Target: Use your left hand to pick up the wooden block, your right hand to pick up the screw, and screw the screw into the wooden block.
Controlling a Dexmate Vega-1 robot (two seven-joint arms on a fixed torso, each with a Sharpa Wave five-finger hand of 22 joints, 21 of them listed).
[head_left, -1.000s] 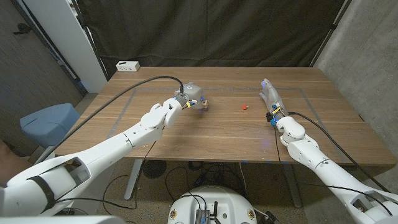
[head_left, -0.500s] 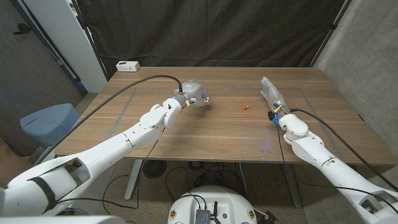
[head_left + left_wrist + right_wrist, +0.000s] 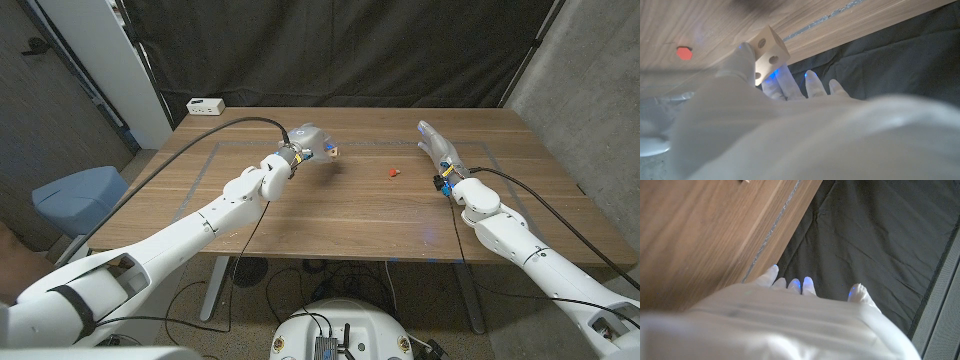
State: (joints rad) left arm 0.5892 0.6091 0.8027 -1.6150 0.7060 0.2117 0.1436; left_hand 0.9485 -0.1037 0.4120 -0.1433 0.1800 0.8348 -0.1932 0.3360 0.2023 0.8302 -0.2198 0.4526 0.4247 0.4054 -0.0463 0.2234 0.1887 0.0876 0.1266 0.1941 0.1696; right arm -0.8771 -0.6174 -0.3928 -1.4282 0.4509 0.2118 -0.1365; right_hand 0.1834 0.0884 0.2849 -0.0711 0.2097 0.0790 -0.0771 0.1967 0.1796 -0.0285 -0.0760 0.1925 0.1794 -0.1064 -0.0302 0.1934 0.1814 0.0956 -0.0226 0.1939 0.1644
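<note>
The left hand (image 3: 305, 141) grips the wooden block (image 3: 329, 153) at its fingertips, above the wooden table (image 3: 350, 215) — the block's drilled holes face the left wrist camera (image 3: 769, 52). The red screw (image 3: 393, 172) lies on the table surface, between both hands. The right hand (image 3: 438, 147) holds nothing — fingers extended and apart, well clear of the screw.
</note>
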